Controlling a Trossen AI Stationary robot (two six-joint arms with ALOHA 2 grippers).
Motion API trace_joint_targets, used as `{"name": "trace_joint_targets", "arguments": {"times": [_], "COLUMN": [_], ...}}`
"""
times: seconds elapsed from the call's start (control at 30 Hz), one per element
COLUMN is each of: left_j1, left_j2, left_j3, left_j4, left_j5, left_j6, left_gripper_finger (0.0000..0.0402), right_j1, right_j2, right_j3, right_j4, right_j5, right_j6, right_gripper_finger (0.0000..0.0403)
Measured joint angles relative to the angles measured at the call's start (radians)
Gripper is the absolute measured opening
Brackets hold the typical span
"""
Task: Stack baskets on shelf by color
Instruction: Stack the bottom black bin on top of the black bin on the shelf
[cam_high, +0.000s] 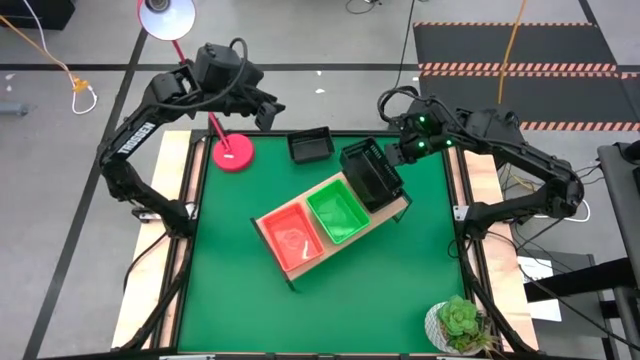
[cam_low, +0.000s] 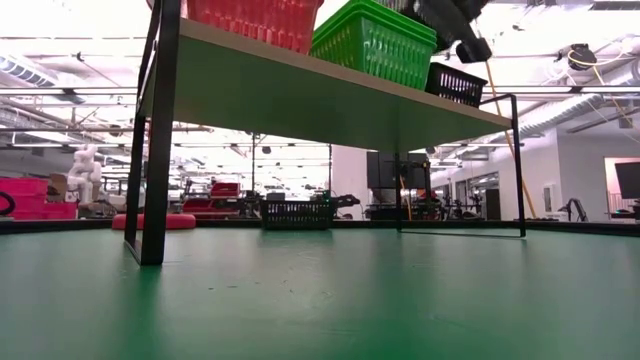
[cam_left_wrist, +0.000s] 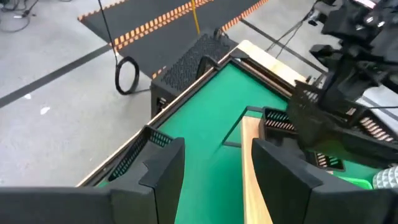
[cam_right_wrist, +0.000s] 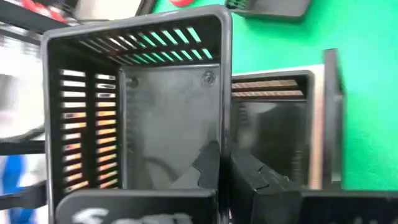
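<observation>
High view showed my right claw (cam_high: 398, 152) clamped on the wall of a tilted black basket (cam_high: 371, 174), held over the shelf (cam_high: 278, 244) at its end nearest the far right corner of the tabletop (cam_high: 230, 290). My right wrist view confirmed that grip: one finger sat inside the basket wall and one outside, pinching it. A second black basket (cam_right_wrist: 273, 124) already lay on the shelf beneath the held one, so I judged the tilt was meant to start one edge into that nest first. Orange-red basket (cam_high: 293, 238) occupied the shelf end nearest the near left corner, and the green basket (cam_high: 338, 213) sat in the middle; colours were kept in separate places. One more black basket (cam_high: 310, 145) rested on the tabletop by the far edge, not yet stacked. My left claw (cam_high: 266, 112) hovered above the far edge near it, fingers half open, carrying nothing, probably waiting clear of the right arm's work.
</observation>
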Motion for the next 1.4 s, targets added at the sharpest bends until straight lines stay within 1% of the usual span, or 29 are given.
{"name": "trace_joint_targets", "arguments": {"times": [0.07, 0.23, 0.5, 0.8, 0.97, 1.23, 1.4], "left_j1": [0.006, 0.006, -0.001, -0.001, -0.001, -0.001, 0.005], "left_j2": [0.007, 0.025, 0.033, 0.035, 0.035, 0.035, 0.036], "left_j3": [0.001, 0.001, 0.001, 0.001, 0.001, -0.001, -0.048], "left_j4": [-0.007, -0.037, -0.092, -0.099, -0.099, -0.094, -0.073], "left_j5": [0.021, 0.027, 0.031, 0.031, 0.031, 0.031, 0.031], "left_j6": [0.014, 0.057, 0.075, 0.101, 0.124, 0.144, 0.146], "left_gripper_finger": [0.0186, 0.0186, 0.0186, 0.0186, 0.0186, 0.0186, 0.0186], "right_j1": [-0.001, -0.001, -0.001, -0.001, -0.001, -0.001, 0.0], "right_j2": [0.002, 0.007, 0.034, 0.091, 0.089, 0.089, 0.088], "right_j3": [-0.006, -0.012, -0.012, -0.012, -0.012, -0.012, -0.012], "right_j4": [-0.013, -0.063, -0.075, -0.079, -0.082, -0.142, -0.139], "right_j5": [0.026, 0.092, 0.104, 0.104, 0.105, 0.106, 0.131], "right_j6": [-0.042, -0.128, -0.19, -0.178, -0.162, -0.179, -0.181], "right_gripper_finger": [0.0004, 0.0004, 0.0004, 0.0004, 0.0004, 0.0004, 0.0006]}}
